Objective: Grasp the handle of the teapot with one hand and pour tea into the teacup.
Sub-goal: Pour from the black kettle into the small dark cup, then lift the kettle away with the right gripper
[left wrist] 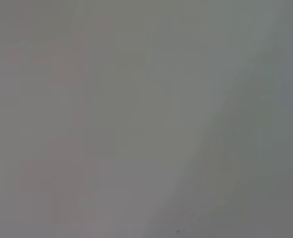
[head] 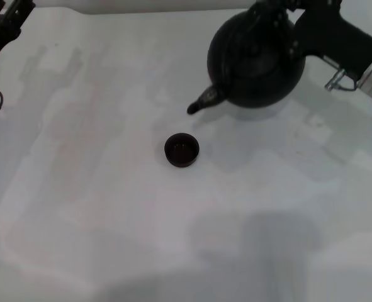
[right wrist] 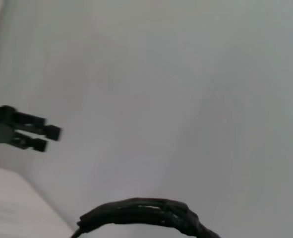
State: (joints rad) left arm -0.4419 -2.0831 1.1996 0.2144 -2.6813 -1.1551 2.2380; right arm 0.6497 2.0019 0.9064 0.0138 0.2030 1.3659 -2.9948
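Nearest to us, the white table [head: 97, 207] lies bare in front. A little past the middle sits the teacup [head: 182, 150], small, dark, upright, mouth open to the top.

Beyond it, to our right, the teapot [head: 256, 58] hangs tilted, spout [head: 204, 100] dipped toward the cup. The spout tip stands near the cup but short of its rim, off to the far right side of it. No stream shows at the spout.

At the pot's crown the right gripper [head: 285, 11] meets the handle [right wrist: 146, 210], which the right wrist view shows as a black arch at the near edge. We judge the pot is carried by that grip, since it appears to hang clear of the table; the fingers themselves are hidden against the black pot, so we cannot tell how they close.

Farthest left, the left gripper [right wrist: 49, 138] is parked at the table's back corner, its two fingers standing wide apart, holding nothing.

Step in hand, as we judge it: bring the spout over the cup, then tip. To do it well, we carry the pot toward us and leftward until the spout tip sits above the cup's mouth, lower it close, then rotate slowly. The cup is small and light; a fast pour would overshoot, and a touch from the spout could push it.
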